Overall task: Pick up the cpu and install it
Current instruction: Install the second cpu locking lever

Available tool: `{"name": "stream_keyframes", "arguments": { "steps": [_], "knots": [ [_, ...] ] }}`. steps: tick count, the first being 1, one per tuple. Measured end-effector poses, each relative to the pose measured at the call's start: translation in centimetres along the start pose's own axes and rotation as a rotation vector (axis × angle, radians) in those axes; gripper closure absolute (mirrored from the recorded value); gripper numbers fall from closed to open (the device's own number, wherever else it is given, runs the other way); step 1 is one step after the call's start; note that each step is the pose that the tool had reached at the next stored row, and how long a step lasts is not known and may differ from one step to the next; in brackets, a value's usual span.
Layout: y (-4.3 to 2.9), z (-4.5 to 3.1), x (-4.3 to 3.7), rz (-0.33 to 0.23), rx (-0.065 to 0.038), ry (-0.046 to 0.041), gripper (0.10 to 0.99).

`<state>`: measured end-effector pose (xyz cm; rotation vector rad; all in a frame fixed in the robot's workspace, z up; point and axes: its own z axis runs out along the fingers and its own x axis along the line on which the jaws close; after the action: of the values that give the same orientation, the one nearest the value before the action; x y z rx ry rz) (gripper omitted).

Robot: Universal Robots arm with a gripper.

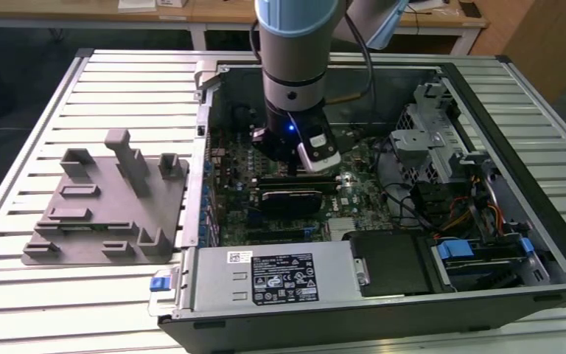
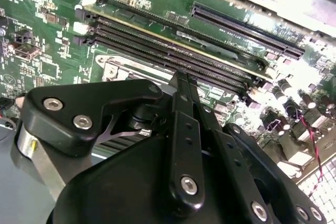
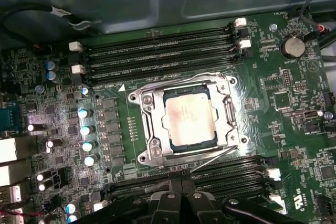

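Open computer case (image 1: 519, 243) on counter (image 1: 116, 81); arm (image 1: 298, 81) fills mid-motherboard (image 3: 294, 108). Socket frame (image 3: 152, 129) rings cpu (image 3: 188, 117), free above. RAM slots (image 3: 157, 56) flank it. Drive cage (image 1: 435, 140) and cables (image 1: 460, 214) crowd exterior view's right; grey fixture (image 1: 106, 214) left.

grey cylindrical robot arm (image 1: 298, 51) with a pale blue ring cap at its joint, black cable running down its side. black wrist section with a small blue light, white angled camera block (image 1: 320, 153) bolted on. matte black metal gripper (image 2: 178, 145): flat linkage bars, silver screw heads, rounded pivot plates in both wrist views.
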<state>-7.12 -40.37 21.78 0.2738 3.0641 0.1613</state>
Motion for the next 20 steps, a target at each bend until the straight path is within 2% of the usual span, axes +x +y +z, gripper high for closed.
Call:
{"name": "stream_keyframes", "arguments": {
  "steps": [4,9,14,18,20],
  "knots": [
    [-0.5,0.13,0.1,0.002,-0.024,0.0041,0.98],
    [-1.0,0.26,0.42,0.004,-0.061,0.0107,0.98],
    [-1.36,0.58,0.62,0.006,-0.083,0.0147,0.98],
    [-1.44,0.79,0.8,0.008,-0.109,0.0193,0.98],
    [-1.49,0.99,0.94,0.008,-0.117,0.0206,0.98]
  ]
}}
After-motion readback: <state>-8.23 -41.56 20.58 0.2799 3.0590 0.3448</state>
